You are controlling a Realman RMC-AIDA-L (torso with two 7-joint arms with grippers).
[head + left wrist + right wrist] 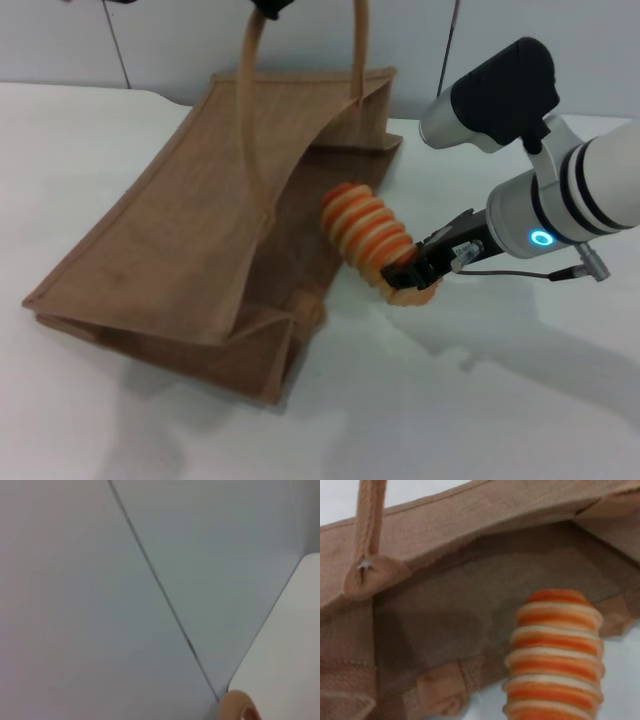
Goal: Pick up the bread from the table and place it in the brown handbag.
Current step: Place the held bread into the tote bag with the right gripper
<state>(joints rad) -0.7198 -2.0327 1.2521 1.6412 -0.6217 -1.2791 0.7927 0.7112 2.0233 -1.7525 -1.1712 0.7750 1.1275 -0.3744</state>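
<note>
The brown handbag (200, 210) lies on its side on the white table (500, 400), with its mouth facing right. One handle (248, 90) is pulled up to my left gripper (272, 6) at the top edge of the head view, which holds the upper side raised and the mouth open. My right gripper (408, 278) is closing on the near end of the bread (365, 235). The loaf is tilted, and its far end is at the bag's mouth. In the right wrist view the bread (555, 655) points into the bag's dark open inside (470, 595).
The second handle (360, 50) rises at the back. Bare tabletop lies in front of and to the right of the bag. A grey panelled wall (100, 580) stands behind the table. A bit of handle (239, 706) shows in the left wrist view.
</note>
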